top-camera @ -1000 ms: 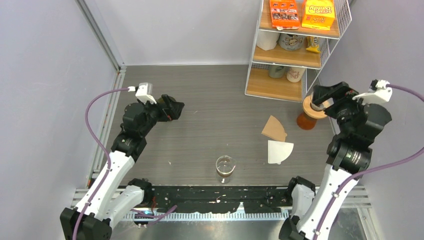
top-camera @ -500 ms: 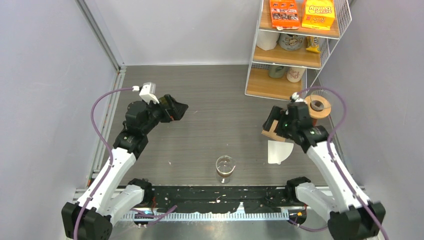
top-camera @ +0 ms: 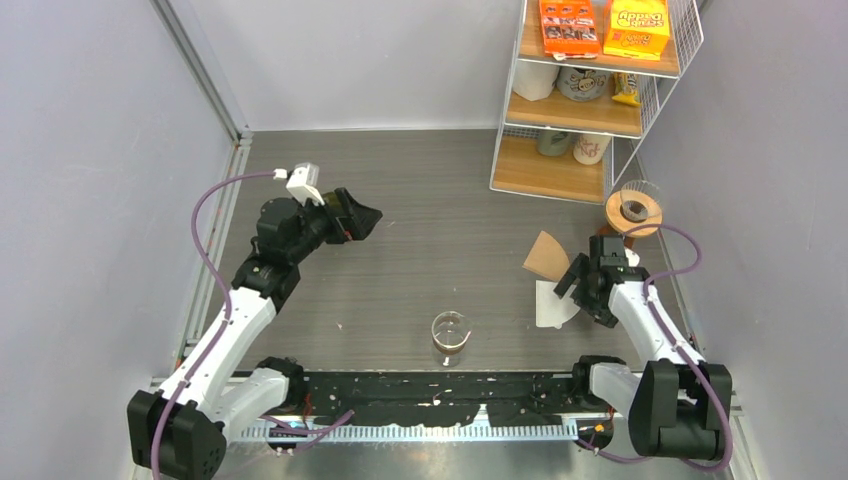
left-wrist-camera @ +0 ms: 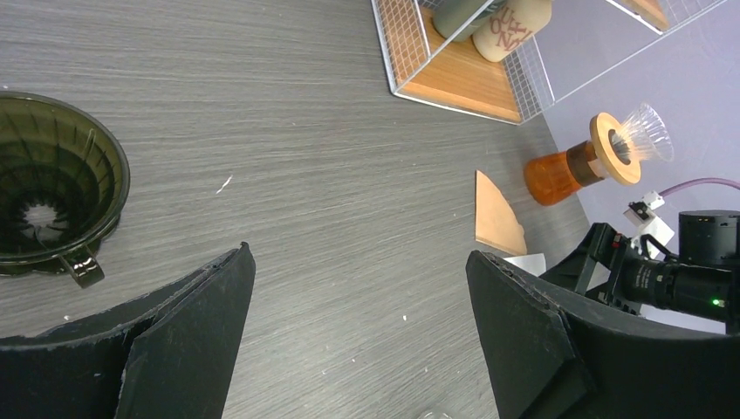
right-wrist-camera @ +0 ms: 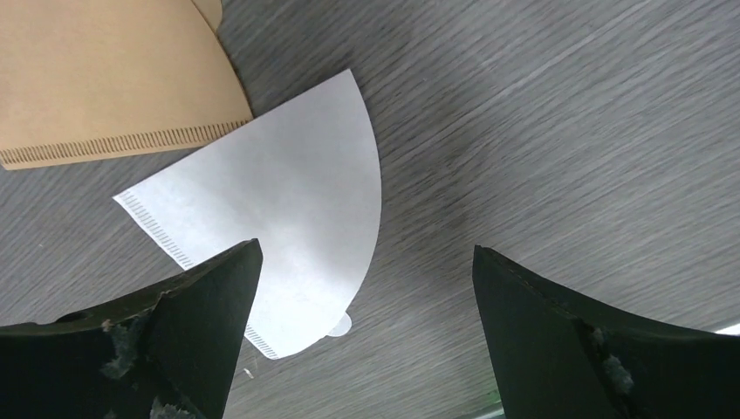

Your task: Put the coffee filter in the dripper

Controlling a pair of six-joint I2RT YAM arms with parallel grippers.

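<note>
White paper, a flat fan-shaped coffee filter point(right-wrist-camera: 279, 201), lies on the grey wood-grain table point(top-camera: 420, 190) near its right edge, with a brown paper filter point(right-wrist-camera: 105, 78) just beyond it, the two meeting at one corner. The right gripper point(right-wrist-camera: 366, 253) hangs low over the white filter, spread wide and holding nothing, apparently lined up to pinch the curved edge. A sheet lying flat offers little to grip, so that rim, which faces bare table, looks the easier side. The clear glass dripper with a wooden collar point(top-camera: 633, 207) stands by the right edge, close beside the white wire shelf point(top-camera: 590, 100), which crowds any approach from the far side. The left gripper point(left-wrist-camera: 358, 253) is wide and empty over the left half, near a dark glass dripper point(left-wrist-camera: 48, 183); which dripper is meant I cannot tell. A small glass beaker point(top-camera: 450, 333) stands midway along the near edge.
</note>
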